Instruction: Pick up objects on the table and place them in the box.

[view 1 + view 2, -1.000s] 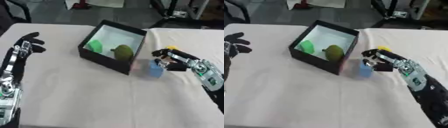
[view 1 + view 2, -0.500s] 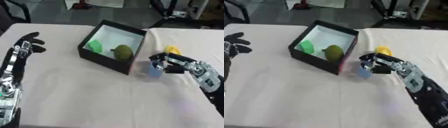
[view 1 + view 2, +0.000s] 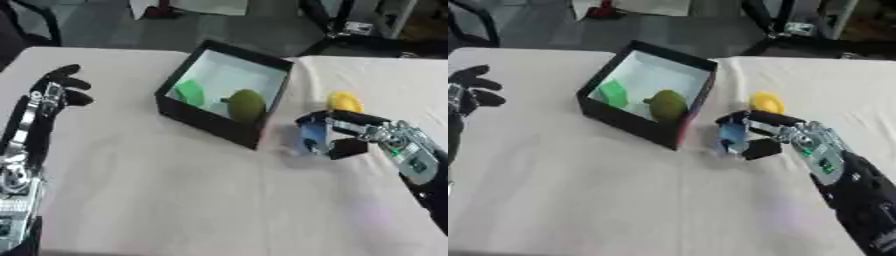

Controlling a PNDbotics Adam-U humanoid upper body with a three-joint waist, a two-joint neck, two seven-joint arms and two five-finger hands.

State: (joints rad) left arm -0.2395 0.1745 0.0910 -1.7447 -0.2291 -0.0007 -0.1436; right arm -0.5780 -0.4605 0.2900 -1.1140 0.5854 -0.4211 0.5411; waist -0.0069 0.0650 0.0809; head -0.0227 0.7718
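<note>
The right hand (image 3: 343,136) has its fingers and thumb curled round a small blue block (image 3: 311,136), holding it just right of the black box (image 3: 203,117) on the worktop (image 3: 175,200). Its forearm enters from the lower right, at about 4 o'clock of the block. A yellow object (image 3: 345,101) lies just beyond the hand, at its 12 o'clock. Inside the box lie a green piece (image 3: 190,92) and an olive round fruit (image 3: 247,104). The left hand (image 3: 52,92) rests open at 9 o'clock, fingers pointing right.

Soft, even overhead light leaves the pale worktop (image 3: 175,190) bright and the background at 12 o'clock dim, shadows faint, both views blurred throughout.
</note>
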